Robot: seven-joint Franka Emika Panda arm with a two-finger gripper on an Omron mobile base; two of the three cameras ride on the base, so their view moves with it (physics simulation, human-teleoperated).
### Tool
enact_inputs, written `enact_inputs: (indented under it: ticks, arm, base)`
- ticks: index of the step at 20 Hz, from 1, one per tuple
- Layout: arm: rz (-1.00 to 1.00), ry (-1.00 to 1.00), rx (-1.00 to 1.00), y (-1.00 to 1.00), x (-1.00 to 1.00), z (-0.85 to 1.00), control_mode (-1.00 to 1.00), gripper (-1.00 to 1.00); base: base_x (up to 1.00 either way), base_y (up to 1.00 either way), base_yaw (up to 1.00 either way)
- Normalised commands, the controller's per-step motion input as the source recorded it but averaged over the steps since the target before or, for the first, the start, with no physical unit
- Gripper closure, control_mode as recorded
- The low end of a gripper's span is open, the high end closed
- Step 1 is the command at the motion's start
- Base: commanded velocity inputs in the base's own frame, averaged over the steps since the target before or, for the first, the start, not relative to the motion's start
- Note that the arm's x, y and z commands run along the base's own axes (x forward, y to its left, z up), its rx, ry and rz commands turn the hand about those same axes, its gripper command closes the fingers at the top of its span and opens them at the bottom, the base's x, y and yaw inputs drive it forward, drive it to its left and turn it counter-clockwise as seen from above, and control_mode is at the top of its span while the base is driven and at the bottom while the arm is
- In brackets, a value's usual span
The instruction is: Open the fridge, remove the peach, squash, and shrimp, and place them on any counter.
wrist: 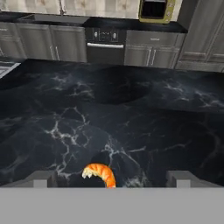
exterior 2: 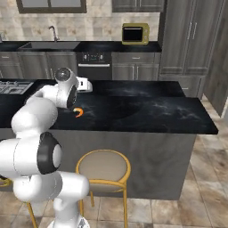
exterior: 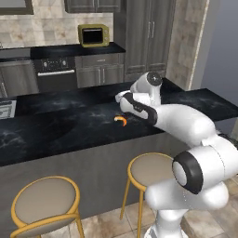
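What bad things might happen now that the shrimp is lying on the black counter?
The shrimp lies on the counter below the raised open gripper, so a careless move down might nudge or drag it. In the left base view it also sits fairly near the counter's front edge above the stools, so a push that way could perhaps drop it.

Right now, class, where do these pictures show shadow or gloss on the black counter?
Hand view: a soft dark patch sits mid-counter and pale veining shines near the shrimp. Left base view: a broad dim patch lies left of the shrimp. Right base view: the slab looks unevenly glossy.
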Motion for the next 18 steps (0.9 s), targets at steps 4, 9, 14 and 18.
enact_inputs:
  ticks: [4,9,14,18]
  arm:
    - [-0.13,0.02,-0.10,-0.20,-0.70,0.96,-1.00,-1.00]
    - [-0.11,0.00,-0.01,-0.17,-0.73,0.81,-1.00,-1.00]
    - [-0.04,0.07,0.03,-0.43,-0.83,0.60,-1.00,-1.00]
    - [-0.01,0.23,0.00,-0.47,-0.67,0.02,-1.00,-1.00]
  base:
    - [0.00,0.00,0.00]
    - [0.00,0.00,0.00]
    - [0.00,0.00,0.00]
    - [0.00,0.00,0.00]
